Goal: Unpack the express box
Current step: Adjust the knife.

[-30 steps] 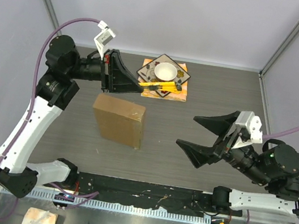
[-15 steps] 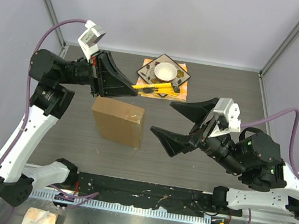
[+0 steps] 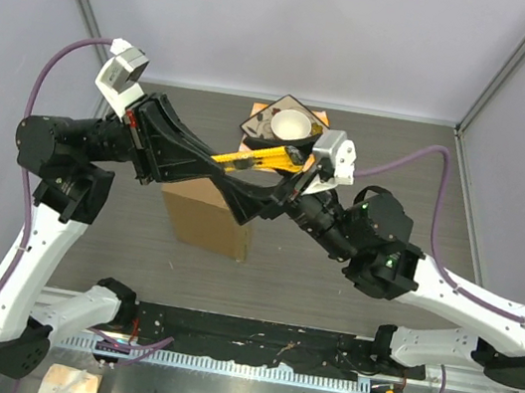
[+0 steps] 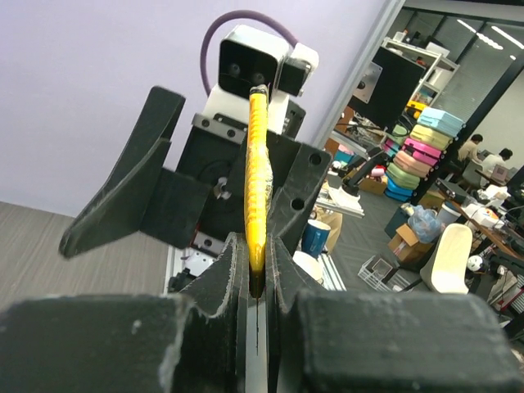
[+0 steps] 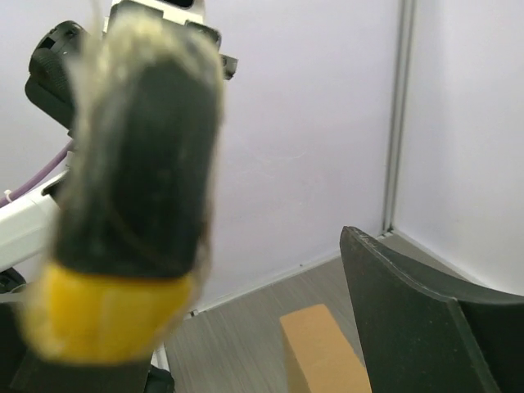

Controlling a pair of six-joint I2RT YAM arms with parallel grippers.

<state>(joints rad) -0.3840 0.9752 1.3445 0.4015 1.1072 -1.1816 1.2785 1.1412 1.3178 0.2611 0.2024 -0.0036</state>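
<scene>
Left arm (image 3: 32, 249): jaws closed on one end of a yellow knife (image 3: 254, 158). The left wrist view shows the handle clamped edge-on between them.

Knife: runs rightward from the left jaws. Its black-capped far end lies in the gap of the right jaws.

Box (image 3: 207, 216): plain brown cardboard on the bench (image 3: 398, 169), below both sets of jaws and apart from them. In the right wrist view, part of it shows low down between the right jaws.

Right arm (image 3: 467, 301): jaws open wide, one on each side of the knife. Whether either touches it cannot be told.

Plate (image 3: 283, 102) with white bowl (image 3: 292, 124): on the bench just beyond the right jaws, partly hidden by them in the top view.
</scene>
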